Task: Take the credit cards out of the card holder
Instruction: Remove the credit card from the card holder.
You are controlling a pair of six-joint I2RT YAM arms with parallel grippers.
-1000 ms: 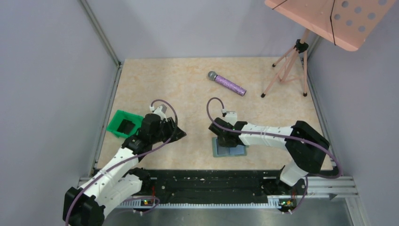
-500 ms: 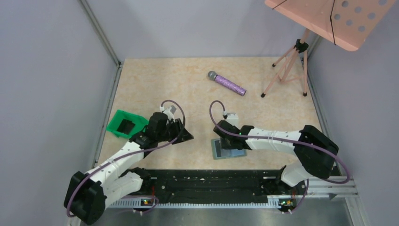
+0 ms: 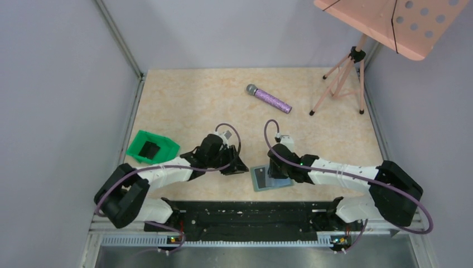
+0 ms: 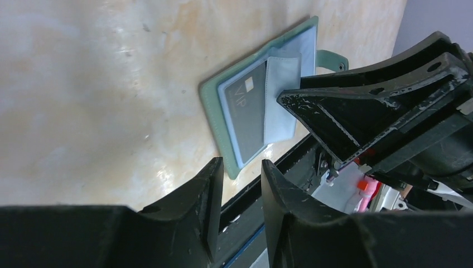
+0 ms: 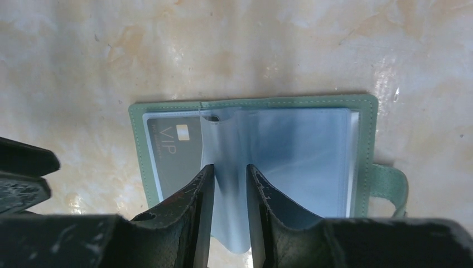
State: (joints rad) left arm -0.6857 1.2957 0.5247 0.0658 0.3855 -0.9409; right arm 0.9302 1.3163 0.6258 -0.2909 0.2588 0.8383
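While the right gripper has its fingers parted around a pale inner sleeve of the card holder, which lies open on the table beneath it, a dark credit card marked VIP sits in the panel beside its fingers. Near the holder's edge, the left gripper hovers narrowly parted and empty. Another dark card lies in the green bin.

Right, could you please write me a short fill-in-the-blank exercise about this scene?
The card in the holder reads ___.
The holder lies ___, its sleeve between the right gripper's parted fingers.
The left gripper holds ___.
The microphone is ___.
Missing words: VIP; open; nothing; purple.
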